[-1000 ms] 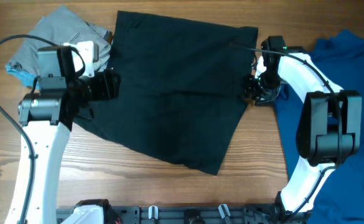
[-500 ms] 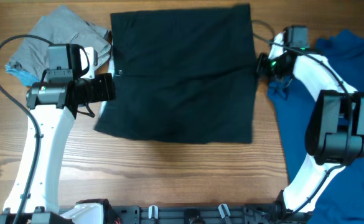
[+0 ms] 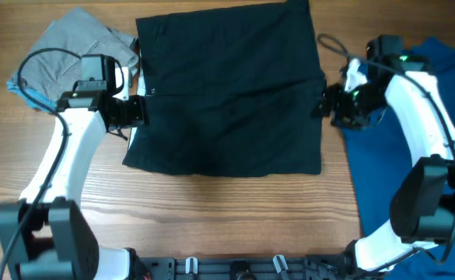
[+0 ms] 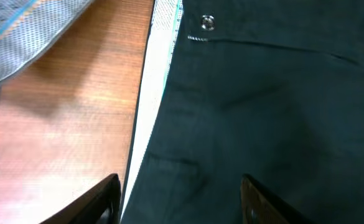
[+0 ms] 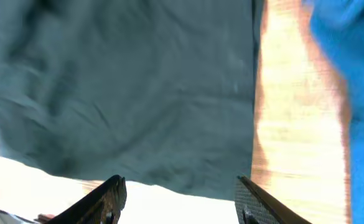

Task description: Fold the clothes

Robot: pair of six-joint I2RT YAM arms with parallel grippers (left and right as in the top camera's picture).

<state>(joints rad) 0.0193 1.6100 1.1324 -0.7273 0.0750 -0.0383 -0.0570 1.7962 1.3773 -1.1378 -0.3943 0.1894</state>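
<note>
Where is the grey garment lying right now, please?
In the overhead view, the grey garment lies in the upper left corner, just left of the black garment and near the left end effector.

Setting: a robot test bench of the lab or workshop kind.

Evidence:
- A wood-grain table (image 3: 235, 210) fills the overhead frame.
- A black rail (image 3: 235, 268) with clamp fittings runs along the lower edge.
- Two white-and-black arms rise from the lower corners: left arm (image 3: 56, 171), right arm (image 3: 425, 132).
- A loose black cable (image 3: 33, 58) loops off the left arm.
- Garments lie spread as work pieces: black garment (image 3: 227, 85) at upper centre, grey piece (image 3: 64, 43) at upper left, blue top (image 3: 429, 194) at right.
</note>
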